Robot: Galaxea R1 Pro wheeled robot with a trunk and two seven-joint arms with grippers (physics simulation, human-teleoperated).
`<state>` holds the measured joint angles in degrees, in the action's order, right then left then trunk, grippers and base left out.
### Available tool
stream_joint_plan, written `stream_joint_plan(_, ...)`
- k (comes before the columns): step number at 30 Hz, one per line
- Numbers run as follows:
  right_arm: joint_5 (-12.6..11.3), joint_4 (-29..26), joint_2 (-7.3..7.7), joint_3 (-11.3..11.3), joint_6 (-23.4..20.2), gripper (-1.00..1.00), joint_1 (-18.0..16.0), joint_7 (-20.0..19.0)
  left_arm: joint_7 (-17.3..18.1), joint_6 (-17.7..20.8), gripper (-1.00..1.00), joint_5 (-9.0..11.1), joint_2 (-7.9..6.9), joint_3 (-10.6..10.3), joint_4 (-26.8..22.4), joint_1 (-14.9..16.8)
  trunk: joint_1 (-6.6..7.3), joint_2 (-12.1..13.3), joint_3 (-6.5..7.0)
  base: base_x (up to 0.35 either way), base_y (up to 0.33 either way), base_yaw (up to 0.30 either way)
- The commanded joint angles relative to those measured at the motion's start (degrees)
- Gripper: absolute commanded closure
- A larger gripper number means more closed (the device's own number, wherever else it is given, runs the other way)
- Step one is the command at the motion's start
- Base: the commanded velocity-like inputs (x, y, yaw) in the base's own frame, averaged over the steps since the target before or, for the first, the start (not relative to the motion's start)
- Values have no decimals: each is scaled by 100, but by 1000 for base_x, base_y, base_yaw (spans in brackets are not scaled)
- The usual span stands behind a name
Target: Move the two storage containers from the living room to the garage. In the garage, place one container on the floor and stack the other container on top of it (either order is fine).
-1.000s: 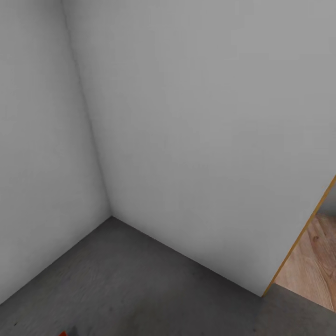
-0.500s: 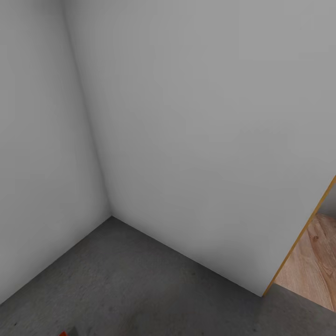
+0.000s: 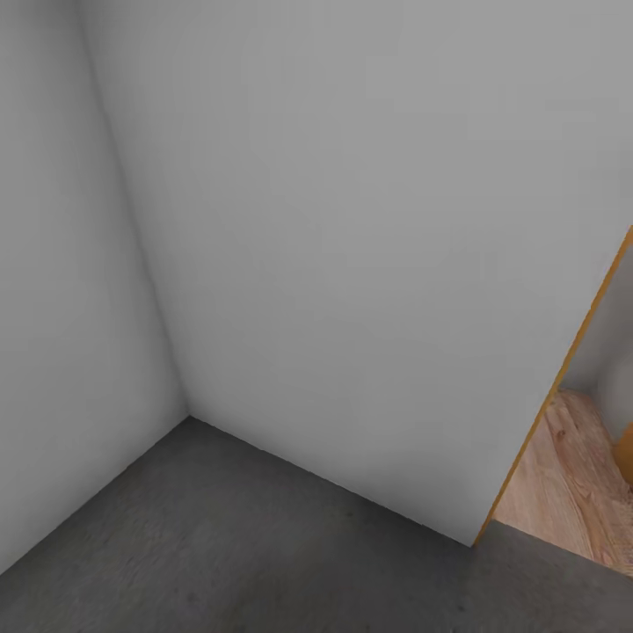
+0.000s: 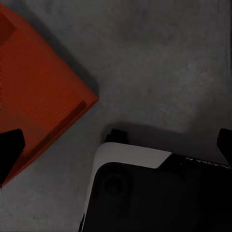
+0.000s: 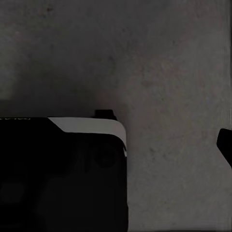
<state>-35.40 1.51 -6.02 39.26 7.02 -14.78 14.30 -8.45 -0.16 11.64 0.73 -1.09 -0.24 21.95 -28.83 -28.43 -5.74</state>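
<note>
your head view swung right, losing the orange corner; container [image 4: 41, 96] lies on floor [image 4: 159, 63]; can't tell either pincer's state.

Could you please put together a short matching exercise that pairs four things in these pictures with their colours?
Things:
1. storage container
2. garage floor
3. wall
4. floor past the doorway

Colours:
A. light wood
B. orange-red
C. pale white-grey
D. dark speckled grey

Pairs: 1-B, 2-D, 3-C, 4-A
</note>
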Motion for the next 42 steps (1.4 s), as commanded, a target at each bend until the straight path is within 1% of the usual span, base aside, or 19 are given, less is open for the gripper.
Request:
stream_joint_plan(1,-54,16,-10,46,33,-100,-7,4,-20,0,-100,52,-23,-16,-6,3,-3,-10,-8,0,0,-272)
stream_joint_plan(2,-56,16,-12,46,35,-100,-7,3,-21,4,-100,69,-26,-15,-4,3,-3,-10,-5,0,0,-273)
stream_joint_plan(4,-78,21,-11,40,38,-100,-7,8,-24,0,-100,37,-29,-14,-4,3,-3,-10,1,0,0,-273)
stream_joint_plan(11,-73,25,59,27,29,-100,-7,11,-25,1,-100,60,-29,-20,-3,3,-3,-10,6,0,0,-274)
stream_joint_plan(22,-72,29,66,29,28,-100,-4,11,-25,-1,-100,55,-29,-19,-3,3,-3,-10,9,0,0,-274)
stream_joint_plan(33,-72,29,66,29,28,-100,-7,11,-25,-1,-100,55,-29,-18,-3,3,-3,-10,42,0,0,-270)
stream_joint_plan(42,-72,31,100,29,28,-100,-5,11,-25,-1,-100,55,-29,-18,-3,3,-3,-10,71,0,0,-266)
